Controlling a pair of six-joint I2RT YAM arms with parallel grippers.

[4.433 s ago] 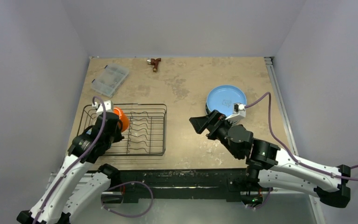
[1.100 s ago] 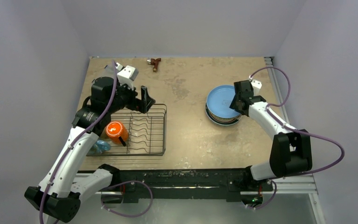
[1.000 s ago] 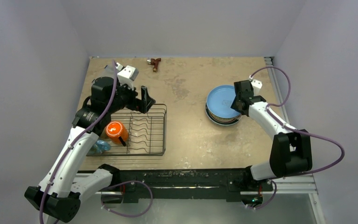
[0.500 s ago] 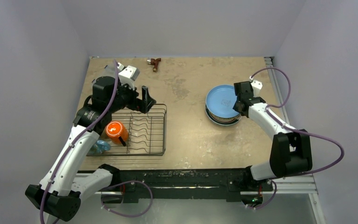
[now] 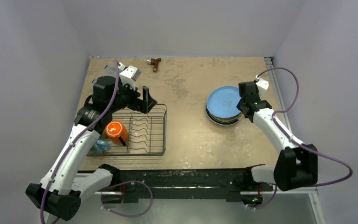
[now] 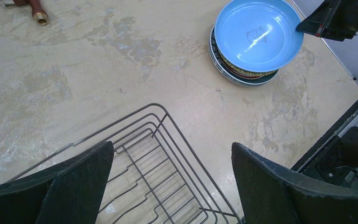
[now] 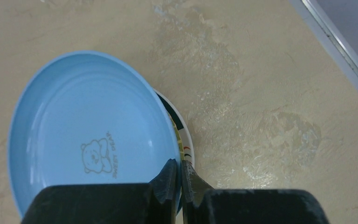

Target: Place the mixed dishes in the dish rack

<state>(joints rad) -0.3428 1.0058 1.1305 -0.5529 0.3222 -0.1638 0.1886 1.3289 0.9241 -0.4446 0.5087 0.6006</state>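
My right tool [image 7: 177, 178] grips the blue plate [image 7: 84, 135] by its rim; so shallow a bite could slip on lifting. Meanwhile my left tool [image 6: 172, 186] hangs released.

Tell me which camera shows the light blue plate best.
Right wrist: the light blue plate fills much of the frame's left half, bear print readable, right hand pinching its rim. Left wrist shows it whole atop the stack, farther off. Top external shows it small.

mug [image 5: 115, 131] in rack [image 5: 145, 136] left end | plate stack [image 5: 222, 102] right | tool [image 5: 155, 62] far edge
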